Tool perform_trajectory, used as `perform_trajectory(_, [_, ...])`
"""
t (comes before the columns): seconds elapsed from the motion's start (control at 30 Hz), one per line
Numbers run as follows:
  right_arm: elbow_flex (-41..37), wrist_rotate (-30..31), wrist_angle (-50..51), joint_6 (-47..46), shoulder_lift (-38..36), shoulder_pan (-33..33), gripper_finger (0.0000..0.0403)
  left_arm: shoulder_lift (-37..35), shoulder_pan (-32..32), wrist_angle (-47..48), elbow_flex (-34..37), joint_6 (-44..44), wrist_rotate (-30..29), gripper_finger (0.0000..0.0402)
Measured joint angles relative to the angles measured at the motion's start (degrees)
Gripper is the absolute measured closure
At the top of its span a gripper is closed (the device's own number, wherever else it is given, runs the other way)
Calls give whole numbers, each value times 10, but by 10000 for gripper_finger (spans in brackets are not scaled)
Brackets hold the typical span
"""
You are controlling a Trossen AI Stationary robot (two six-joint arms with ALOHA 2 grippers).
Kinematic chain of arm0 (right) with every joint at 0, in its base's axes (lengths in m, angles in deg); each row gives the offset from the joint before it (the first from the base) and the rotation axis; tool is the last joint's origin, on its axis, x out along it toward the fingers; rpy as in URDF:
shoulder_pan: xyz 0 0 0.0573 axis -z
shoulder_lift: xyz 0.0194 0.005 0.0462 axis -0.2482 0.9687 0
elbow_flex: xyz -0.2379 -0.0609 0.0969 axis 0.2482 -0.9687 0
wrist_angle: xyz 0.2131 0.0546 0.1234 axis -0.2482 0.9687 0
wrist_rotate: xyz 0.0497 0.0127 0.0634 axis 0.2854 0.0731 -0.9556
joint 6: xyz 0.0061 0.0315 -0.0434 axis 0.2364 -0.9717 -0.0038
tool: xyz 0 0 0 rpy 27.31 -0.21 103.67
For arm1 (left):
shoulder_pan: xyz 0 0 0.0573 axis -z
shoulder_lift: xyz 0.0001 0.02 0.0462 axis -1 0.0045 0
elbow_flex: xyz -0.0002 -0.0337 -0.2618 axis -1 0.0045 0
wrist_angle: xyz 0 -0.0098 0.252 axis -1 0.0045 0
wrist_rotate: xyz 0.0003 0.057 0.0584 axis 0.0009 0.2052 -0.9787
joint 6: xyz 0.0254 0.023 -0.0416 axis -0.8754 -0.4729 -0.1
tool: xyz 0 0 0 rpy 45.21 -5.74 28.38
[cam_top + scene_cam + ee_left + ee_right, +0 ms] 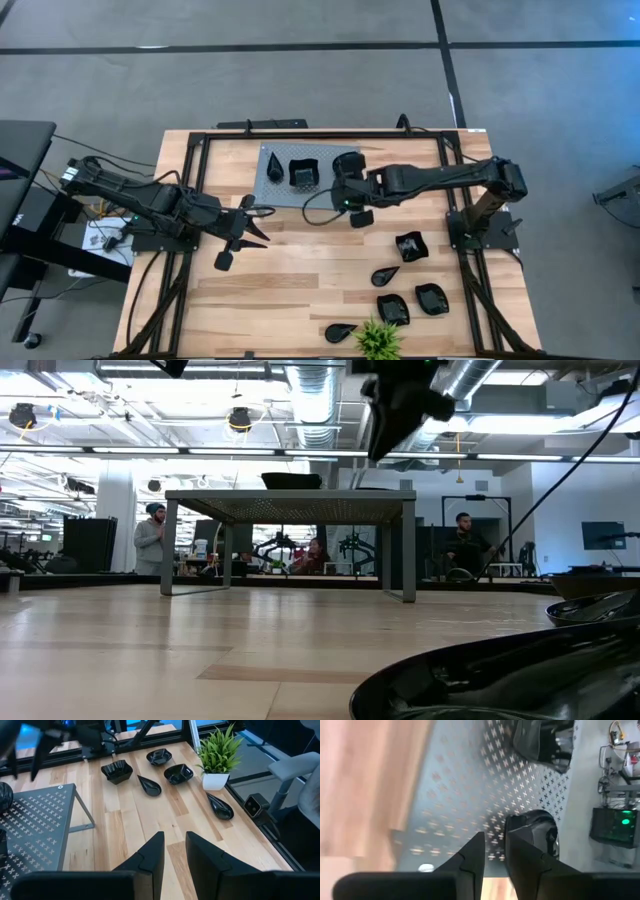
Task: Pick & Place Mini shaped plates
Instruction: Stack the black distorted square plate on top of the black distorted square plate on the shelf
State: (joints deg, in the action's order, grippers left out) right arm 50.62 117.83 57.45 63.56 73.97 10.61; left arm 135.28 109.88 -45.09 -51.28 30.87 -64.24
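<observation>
Three glossy black mini plates rest on the grey perforated stand [280, 190]: a teardrop, a squarish one [303, 173] and a rounded one [348, 162]. My right gripper [340, 188] hovers above the stand's right end, open by a narrow gap [495, 845], with only the stand's surface [470, 785] showing between the fingers. The rounded plate [542, 832] lies beside and partly behind one finger. Several more plates sit flat on the table's near right part, among them a wavy square one [410, 246] and a teardrop [385, 275]. My left gripper [268, 226] waits mid-left above bare wood, narrowly open [175, 845].
A small green plant [377, 340] in a white pot [216, 781] stands at the near edge among the plates. The stand rises on thin legs [408, 550]. Bare wood lies between the stand and the near edge on the left. People show in the room beyond the table.
</observation>
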Motion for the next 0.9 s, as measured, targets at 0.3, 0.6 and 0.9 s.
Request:
perform_trajectory(0.3, [83, -18, 179, -309, 0, -106, 330, 0, 0, 0, 0, 0, 0, 321])
perform_trajectory(0.6, [-7, -124, 314, -671, -1, -197, 331, 0, 0, 1, 0, 0, 0, 321])
perform_trajectory(0.9, [-169, -170, 168, -862, 0, -253, 331, 0, 0, 1, 0, -1, 0, 321])
